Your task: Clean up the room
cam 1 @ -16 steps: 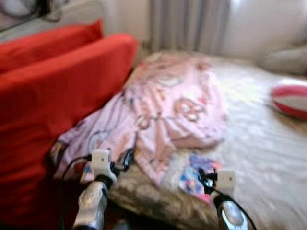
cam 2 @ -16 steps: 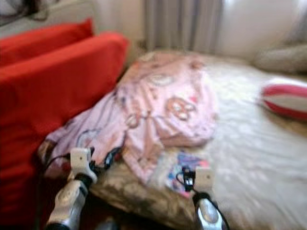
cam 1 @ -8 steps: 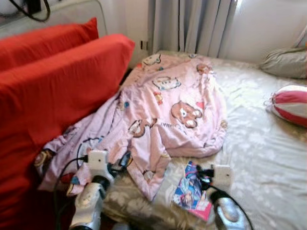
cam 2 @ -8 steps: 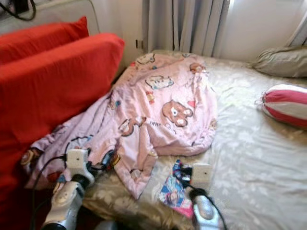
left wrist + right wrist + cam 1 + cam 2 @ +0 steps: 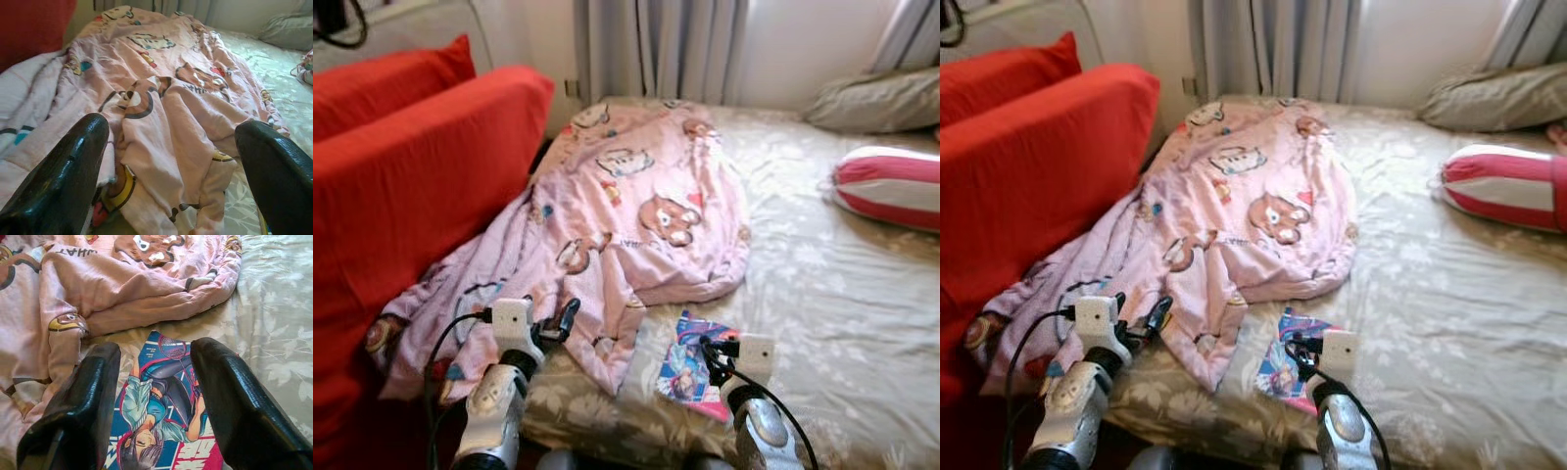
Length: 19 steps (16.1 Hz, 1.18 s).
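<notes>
Bed [image 5: 862,294]: covered with a pale beige sheet with a leaf pattern; it carries everything below.
Pink blanket [image 5: 636,215]: a crumpled quilt printed with cartoon animals, spread from the head end of the bed toward the near edge, one part drooping over the side next to the red sofa.
Magazine [image 5: 690,362]: a glossy comic-style cover in blue and pink with a drawn figure, lying flat on the sheet near the bed's front edge, just beside the blanket's lower hem and not under it.
Red sofa [image 5: 401,186]: stands along the robot's left of the bed, a red cushion [image 5: 386,78] on top of its back.
Striped pillow [image 5: 891,186]: red and white, on the far right part of the bed, well apart from the magazine.
Grey pillow [image 5: 876,98]: at the head end by the curtain [image 5: 656,49].
Left gripper [image 5: 558,323]: raised at the near edge of the bed over the blanket's hanging part; the jaws stand wide apart with nothing between them, and its wrist view looks along the pink folds.
Right gripper [image 5: 156,382]: held low just above the magazine; the jaws are parted to either side of the cover's top half and grasp nothing.
</notes>
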Motion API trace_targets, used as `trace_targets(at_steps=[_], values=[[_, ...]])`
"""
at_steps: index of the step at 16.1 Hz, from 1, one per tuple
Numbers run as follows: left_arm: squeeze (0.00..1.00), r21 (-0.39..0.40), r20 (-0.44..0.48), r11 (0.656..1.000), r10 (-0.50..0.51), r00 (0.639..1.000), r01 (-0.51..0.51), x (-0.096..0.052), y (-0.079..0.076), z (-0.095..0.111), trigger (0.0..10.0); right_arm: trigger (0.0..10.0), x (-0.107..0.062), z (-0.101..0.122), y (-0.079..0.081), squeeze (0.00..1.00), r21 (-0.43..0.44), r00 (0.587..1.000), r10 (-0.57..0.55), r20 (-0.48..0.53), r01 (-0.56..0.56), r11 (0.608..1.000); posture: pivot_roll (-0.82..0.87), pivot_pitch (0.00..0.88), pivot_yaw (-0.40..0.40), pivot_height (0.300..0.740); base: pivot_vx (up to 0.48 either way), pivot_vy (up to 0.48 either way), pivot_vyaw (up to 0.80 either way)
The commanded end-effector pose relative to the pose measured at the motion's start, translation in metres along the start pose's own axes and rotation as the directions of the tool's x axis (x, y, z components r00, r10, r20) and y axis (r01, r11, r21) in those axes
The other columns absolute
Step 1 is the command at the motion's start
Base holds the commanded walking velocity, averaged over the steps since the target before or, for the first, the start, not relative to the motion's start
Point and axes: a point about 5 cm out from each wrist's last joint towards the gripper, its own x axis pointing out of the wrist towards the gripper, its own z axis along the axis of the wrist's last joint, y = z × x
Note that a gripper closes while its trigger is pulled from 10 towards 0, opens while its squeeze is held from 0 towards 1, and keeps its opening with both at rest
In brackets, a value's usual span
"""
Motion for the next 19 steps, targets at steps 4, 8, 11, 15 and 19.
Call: trace_targets(at_steps=[4, 8, 11, 15, 19], values=[[0.00, 0.002, -0.004, 1.000, -0.005, 1.000, 0.005, -0.0040, 0.0000, -0.0008, 10.0, 10.0, 0.0001, 0.0013, 0.0007, 0.00, -0.008, 1.000, 0.009, 0.012, -0.009, 1.000, 0.05, 0.050, -0.014, 0.630, 0.000, 0.000, 0.00], [0.00, 0.001, -0.005, 1.000, -0.002, 1.000, 0.002, -0.0037, 0.0014, -0.0001, 10.0, 10.0, 0.0018, 0.0012, 0.0022, 0.00, -0.001, 1.000, -0.004, -0.001, 0.004, 1.000, 0.06, 0.051, -0.014, 0.630, 0.000, 0.000, 0.00], [0.00, 0.004, -0.011, 1.000, 0.002, 1.000, -0.002, -0.0045, 0.0027, -0.0010, 10.0, 10.0, 0.0028, 0.0022, 0.0024, 0.00, -0.003, 1.000, -0.002, 0.000, 0.002, 1.000, 0.05, 0.049, -0.014, 0.615, 0.000, 0.000, 0.00], [0.00, 0.004, -0.012, 1.000, -0.001, 1.000, 0.001, -0.0046, 0.0009, -0.0017, 10.0, 10.0, 0.0018, 0.0012, 0.0011, 0.00, 0.008, 1.000, -0.009, 0.002, 0.009, 1.000, 0.06, 0.050, -0.015, 0.615, 0.000, 0.000, 0.00], [0.00, 0.007, -0.014, 1.000, 0.000, 1.000, 0.000, -0.0055, 0.0016, -0.0020, 10.0, 10.0, 0.0015, 0.0007, 0.0012, 0.00, 0.011, 1.000, -0.011, -0.001, 0.011, 1.000, 0.06, 0.054, -0.013, 0.615, 0.000, 0.000, 0.00]])
